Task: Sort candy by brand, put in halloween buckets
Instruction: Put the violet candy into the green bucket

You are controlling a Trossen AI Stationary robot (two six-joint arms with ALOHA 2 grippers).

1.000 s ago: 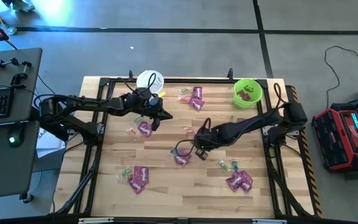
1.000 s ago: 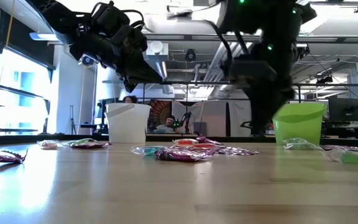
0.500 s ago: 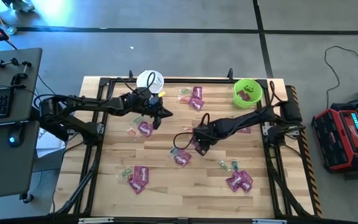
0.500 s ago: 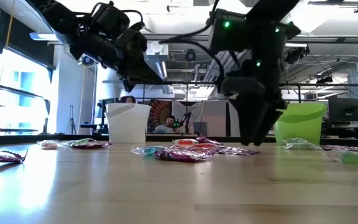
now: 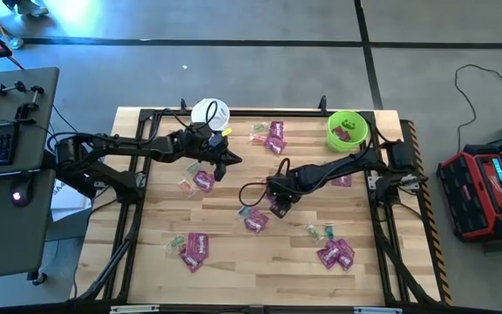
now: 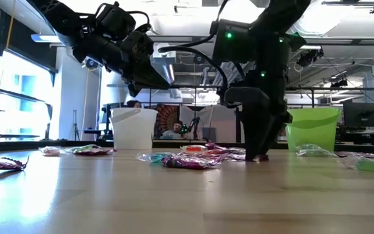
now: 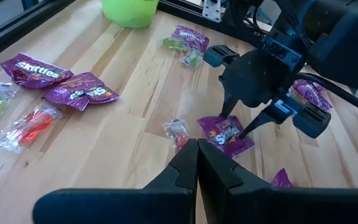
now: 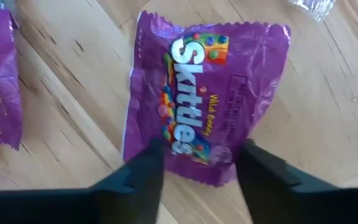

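High view: the right gripper (image 5: 276, 201) reaches mid-worktop over a flat purple Skittles packet (image 5: 279, 203); the left gripper (image 5: 222, 161) hangs near the white translucent bucket (image 5: 210, 112).

Left wrist view: its jaws are closed, empty.

Right wrist view: jaws open, straddling the packet's edge. This looks like the pick step; next, close, lift, carry to the lime green bucket (image 5: 347, 129).

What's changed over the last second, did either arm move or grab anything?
The right gripper shifted slightly and came down over a purple Skittles packet, its jaws now open on either side of it, not yet gripping. The left gripper stayed shut, raised near the white bucket. The green bucket and the other candy did not move.
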